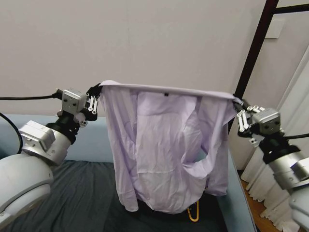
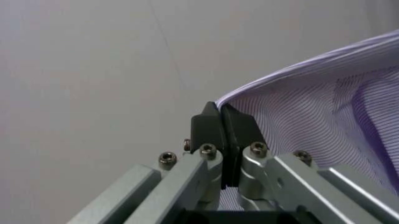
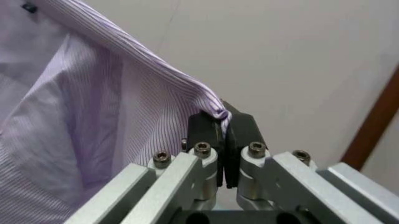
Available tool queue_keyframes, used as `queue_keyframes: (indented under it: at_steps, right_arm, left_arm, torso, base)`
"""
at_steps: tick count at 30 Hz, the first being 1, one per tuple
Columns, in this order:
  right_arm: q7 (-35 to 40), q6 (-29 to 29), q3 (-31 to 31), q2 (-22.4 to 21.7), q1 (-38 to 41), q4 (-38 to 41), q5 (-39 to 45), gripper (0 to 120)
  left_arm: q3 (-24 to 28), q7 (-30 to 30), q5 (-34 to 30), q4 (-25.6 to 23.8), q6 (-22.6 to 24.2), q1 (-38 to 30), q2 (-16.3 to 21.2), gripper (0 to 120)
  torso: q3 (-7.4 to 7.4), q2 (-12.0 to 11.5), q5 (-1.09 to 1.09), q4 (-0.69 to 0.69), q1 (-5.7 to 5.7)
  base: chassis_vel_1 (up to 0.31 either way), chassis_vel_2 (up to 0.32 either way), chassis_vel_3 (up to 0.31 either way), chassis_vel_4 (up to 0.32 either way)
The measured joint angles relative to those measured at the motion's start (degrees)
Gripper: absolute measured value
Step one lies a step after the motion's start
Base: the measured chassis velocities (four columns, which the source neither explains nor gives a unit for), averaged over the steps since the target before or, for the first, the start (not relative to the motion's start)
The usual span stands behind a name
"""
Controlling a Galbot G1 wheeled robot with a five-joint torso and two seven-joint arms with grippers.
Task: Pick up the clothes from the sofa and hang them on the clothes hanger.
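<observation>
A pale lilac striped shirt point(image 1: 164, 145) hangs stretched between my two grippers, above the sofa point(image 1: 58, 193). My left gripper point(image 1: 99, 89) is shut on the shirt's left top corner; its black pads point(image 2: 209, 128) pinch the striped shirt point(image 2: 311, 107) edge. My right gripper point(image 1: 238, 102) is shut on the right top corner, where bunched fabric point(image 3: 215, 109) sits between its pads point(image 3: 203, 128). The shirt's top edge runs nearly level between them. A dark brown clothes rack post point(image 1: 253, 53) rises behind the right gripper.
The sofa has a dark grey seat and light blue back point(image 1: 91, 140). A yellow hanger hook point(image 1: 193, 212) peeks out below the shirt's hem. White curtains point(image 1: 294, 106) hang at the far right over a wooden floor point(image 1: 260, 212). A plain wall point(image 1: 145, 43) stands behind.
</observation>
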Motion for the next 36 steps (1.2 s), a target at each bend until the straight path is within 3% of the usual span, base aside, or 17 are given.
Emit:
queue_keyframes:
  at_steps: [3,5,9,10,14,18,27,36]
  right_arm:
    - [-3.35,2.92,-7.61,4.47,2.29,-7.16,-1.41,0]
    - [-3.51,3.03,-8.12,4.81,2.56,-7.72,-1.41,0]
    - [-5.26,4.61,-18.20,12.05,7.47,-16.74,1.66,0]
    - [-5.26,4.61,-18.20,12.05,7.47,-16.74,1.66,0]
    - [-7.69,6.17,-24.96,19.48,9.88,-22.31,3.20,0]
    - [-8.48,6.91,-27.58,23.05,11.30,-25.47,2.80,0]
    - [-7.88,7.86,-30.24,28.31,14.24,-29.32,4.71,0]
    - [-13.72,12.36,-30.84,31.02,19.88,-25.80,10.59,0]
  left_arm:
    - [2.57,1.30,-2.41,3.60,-0.10,1.76,-2.27,0]
    - [2.84,1.47,-2.71,3.87,-0.19,1.84,-2.44,0]
    - [10.49,5.16,-5.78,8.04,-1.72,2.77,-7.08,0]
    - [10.49,5.16,-5.78,8.04,-1.72,2.77,-7.08,0]
    - [17.44,6.02,-4.46,10.57,-1.79,3.04,-13.55,0]
    - [18.35,5.24,-2.61,13.07,-1.90,3.49,-16.52,0]
    - [11.42,2.52,-0.86,13.80,-2.94,7.25,-19.13,0]
    - [-3.04,0.59,-2.50,4.96,-3.43,9.01,-13.40,0]
  torso:
    - [0.01,0.00,0.02,0.01,0.00]
    - [0.01,0.00,0.02,0.01,0.00]
    - [0.02,-0.01,0.00,0.02,0.01]
    - [0.02,-0.01,0.00,0.02,0.01]
    - [0.02,-0.01,0.01,0.02,0.01]
    - [0.01,-0.01,0.00,0.01,0.01]
    - [0.01,-0.01,-0.01,0.03,0.01]
    - [0.00,-0.01,0.00,0.04,0.00]
  base:
    - [0.000,0.000,0.000,0.000]
    - [0.000,0.000,0.000,0.000]
    - [0.000,0.000,0.000,0.000]
    - [0.000,0.000,0.000,0.000]
    - [0.000,0.000,0.000,0.000]
    - [0.000,0.000,0.000,0.000]
    - [0.000,0.000,0.000,0.000]
    - [0.000,0.000,0.000,0.000]
